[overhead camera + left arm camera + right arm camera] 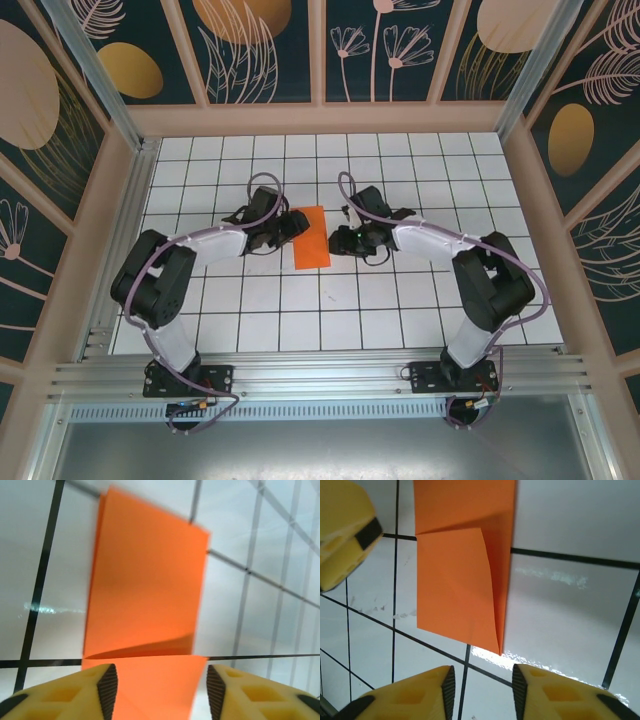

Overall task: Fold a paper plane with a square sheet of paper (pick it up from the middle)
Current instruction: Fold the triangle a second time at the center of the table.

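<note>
Lying flat on glossy white tiles [260,300], thin orange paper [311,238] is a creased, layered rectangle; left gripper [161,690] and right gripper [483,687] both sit jaws apart, empty.

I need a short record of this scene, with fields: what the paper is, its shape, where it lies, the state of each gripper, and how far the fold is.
object: thin bright orange sheet of paper
shape: folded to a narrow layered rectangle
place: flat on the white gridded table, between the two grippers
left gripper: open, low over the paper's edge, holding nothing
right gripper: open, just short of the paper's near corner, holding nothing
loose part: one upper layer lifts slightly along a crease
progress: not yet a pointed dart
</note>
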Controlling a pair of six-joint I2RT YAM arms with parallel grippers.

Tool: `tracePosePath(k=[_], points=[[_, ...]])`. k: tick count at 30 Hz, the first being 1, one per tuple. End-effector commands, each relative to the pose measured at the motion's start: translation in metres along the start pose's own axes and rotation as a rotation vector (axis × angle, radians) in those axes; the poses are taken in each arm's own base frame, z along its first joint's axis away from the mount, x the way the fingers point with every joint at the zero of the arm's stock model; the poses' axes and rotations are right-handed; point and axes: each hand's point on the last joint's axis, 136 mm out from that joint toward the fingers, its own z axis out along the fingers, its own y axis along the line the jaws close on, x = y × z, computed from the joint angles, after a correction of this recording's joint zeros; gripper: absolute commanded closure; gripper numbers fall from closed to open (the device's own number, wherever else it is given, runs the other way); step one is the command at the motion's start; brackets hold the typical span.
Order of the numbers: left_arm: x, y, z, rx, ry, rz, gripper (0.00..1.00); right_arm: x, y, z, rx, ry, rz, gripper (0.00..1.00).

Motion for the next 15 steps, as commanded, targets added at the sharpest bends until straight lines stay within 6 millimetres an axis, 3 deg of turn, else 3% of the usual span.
tracePosePath(k=[1,7,12,15], points=[[-0.016,0.0,-0.029,-0.011,-0.105,-0.013,0.41,-0.034,0.01,0.005,-0.014,-0.084,-0.05,0.57],[0.002,0.025,-0.042,0.0,-0.123,-0.042,0.33,-0.049,0.021,0.027,-0.075,-0.057,-0.136,0.51],[0.015,0.033,-0.046,0.042,-0.114,-0.072,0.29,-0.055,0.015,0.042,-0.124,-0.018,-0.16,0.5],[0.02,0.036,-0.046,0.052,-0.102,-0.075,0.26,-0.051,0.023,0.048,-0.189,0.007,-0.182,0.5]])
